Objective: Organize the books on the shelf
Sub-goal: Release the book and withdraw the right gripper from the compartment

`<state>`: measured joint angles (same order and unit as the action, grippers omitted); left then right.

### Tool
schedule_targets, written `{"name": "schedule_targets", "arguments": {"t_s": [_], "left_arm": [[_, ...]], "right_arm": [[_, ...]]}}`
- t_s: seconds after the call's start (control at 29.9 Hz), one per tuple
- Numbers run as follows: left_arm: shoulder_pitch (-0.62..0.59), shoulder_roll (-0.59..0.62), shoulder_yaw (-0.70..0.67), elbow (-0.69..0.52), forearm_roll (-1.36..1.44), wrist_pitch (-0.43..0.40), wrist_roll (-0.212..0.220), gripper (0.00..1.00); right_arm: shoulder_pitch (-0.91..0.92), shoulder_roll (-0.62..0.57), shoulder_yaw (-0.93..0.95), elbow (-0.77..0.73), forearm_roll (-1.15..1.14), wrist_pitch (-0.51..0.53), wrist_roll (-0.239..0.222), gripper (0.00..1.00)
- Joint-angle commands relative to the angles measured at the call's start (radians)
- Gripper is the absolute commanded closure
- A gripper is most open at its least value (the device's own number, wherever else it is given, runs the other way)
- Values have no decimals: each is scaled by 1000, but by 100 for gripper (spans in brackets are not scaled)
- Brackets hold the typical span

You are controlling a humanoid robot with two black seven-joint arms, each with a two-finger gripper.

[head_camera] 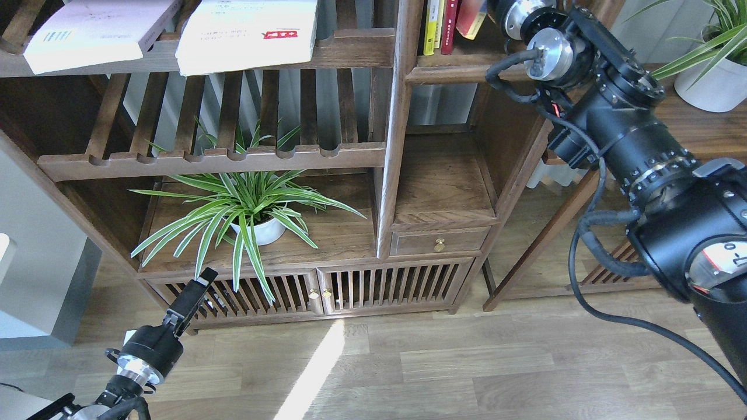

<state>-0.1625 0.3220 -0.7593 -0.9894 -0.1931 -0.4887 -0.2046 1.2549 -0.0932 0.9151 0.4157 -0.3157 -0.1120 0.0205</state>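
The pale lilac-white book (96,29) and the large white book with a red mark (248,35) lie flat on the top slatted rack at the upper left. A red book (471,17) leans tilted in the narrow compartment on the dark-brown shelf (467,59), beside thin yellow and red spines (436,26). My right arm reaches up to that compartment. Its gripper (501,9) is right next to the red book, cut off by the top edge, so its fingers do not show. My left gripper (201,283) hangs low near the floor, empty, seen edge-on.
A spider plant in a white pot (259,228) stands on the wide lower board. A second slatted rack (233,156) runs above it. A small drawer with a brass knob (439,242) sits under the narrow bay. Another potted plant (709,79) stands on a side table at the right.
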Motion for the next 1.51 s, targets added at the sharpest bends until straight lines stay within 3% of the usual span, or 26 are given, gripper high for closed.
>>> {"name": "schedule_targets", "arguments": {"t_s": [0.0, 0.33, 0.67, 1.34, 1.47], "left_arm": [[0, 0, 0, 2, 0, 0, -7, 1], [1, 0, 0, 2, 0, 0, -9, 1], [0, 0, 0, 2, 0, 0, -7, 1], [0, -1, 0, 2, 0, 0, -7, 1], [-2, -1, 0, 2, 0, 0, -7, 1]], "right_arm": [[1, 7, -1, 2, 0, 0, -4, 61], [0, -3, 1, 83, 0, -29, -7, 61], [24, -22, 14, 176, 0, -158, -11, 49], [29, -89, 53, 279, 0, -172, -11, 48], [21, -102, 73, 363, 1, -230, -14, 47]]}}
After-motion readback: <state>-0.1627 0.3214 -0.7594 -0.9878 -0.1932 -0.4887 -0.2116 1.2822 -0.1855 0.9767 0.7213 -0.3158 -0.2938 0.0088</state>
